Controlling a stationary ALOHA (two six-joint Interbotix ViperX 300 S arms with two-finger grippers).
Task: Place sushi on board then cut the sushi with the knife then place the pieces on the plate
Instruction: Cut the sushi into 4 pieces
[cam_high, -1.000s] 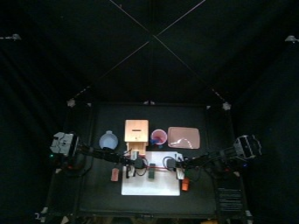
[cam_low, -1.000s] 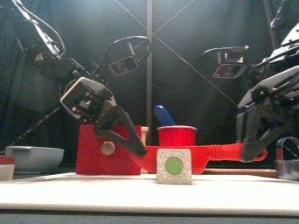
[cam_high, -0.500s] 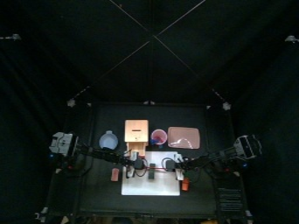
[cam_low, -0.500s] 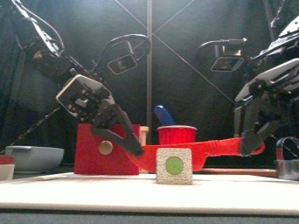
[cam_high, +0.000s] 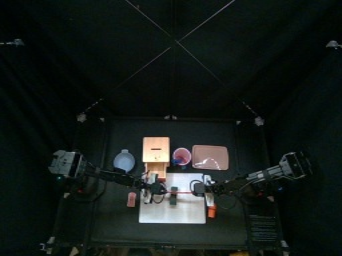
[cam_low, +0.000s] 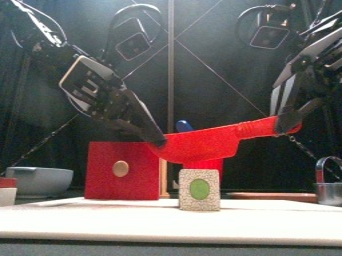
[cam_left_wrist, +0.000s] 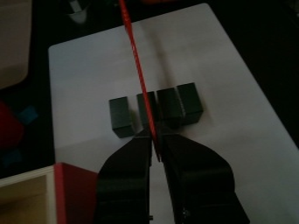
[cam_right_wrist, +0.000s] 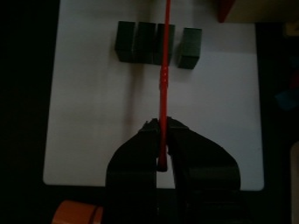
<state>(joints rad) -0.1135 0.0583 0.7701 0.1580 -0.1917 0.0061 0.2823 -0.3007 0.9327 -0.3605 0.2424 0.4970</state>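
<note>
- Gripping one end of the red knife (cam_low: 227, 138), the left tool (cam_low: 158, 140) has its jaws clenched on the thin blade.
- At the other end, the right tool (cam_low: 285, 122) is closed on the same knife, so it hangs between the two.
- Its long axis runs left to right across the surface, with the right end a little higher than the left.
- The sushi roll (cam_low: 199, 188) lies on the white board (cam_low: 94, 215), below the knife and between the two tools. It is clear of both.
- The roll's long axis runs from the board's front edge toward its back edge. One end, white with a green centre, faces the front.
- Both wrist views show the knife crossing the row of dark blocks (cam_left_wrist: 158, 109) at a right angle, with bare board all round them.
- Behind the board stands a box with a red drawer front (cam_low: 120, 170), and a bowl (cam_low: 38, 180) sits toward the surface's left edge.
</note>
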